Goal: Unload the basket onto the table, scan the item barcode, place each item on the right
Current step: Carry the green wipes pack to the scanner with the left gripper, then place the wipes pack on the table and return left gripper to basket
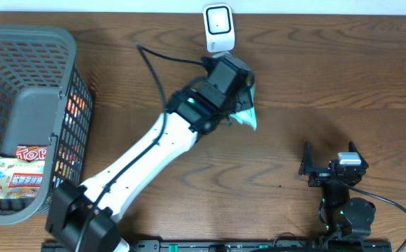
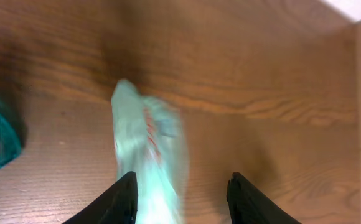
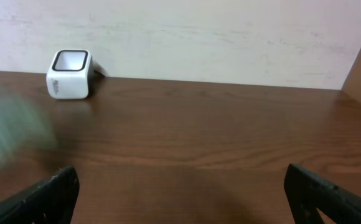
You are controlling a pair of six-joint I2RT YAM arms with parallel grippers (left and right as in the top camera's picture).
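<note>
Packet (image 2: 148, 155) blurred, its print unreadable, basket (image 1: 49, 49) cut off at left edge

This looks like a mock shop checkout set up in a plain room. A small white barcode scanner (image 1: 218, 26) stands at the back edge of a wood-grain counter (image 1: 315, 84), against a bare pale wall (image 3: 199, 37). At the left end sits a grey plastic shopping basket (image 1: 21, 49) holding printed snack packets (image 1: 17, 178), the sort of goods sold in a shop.
</note>
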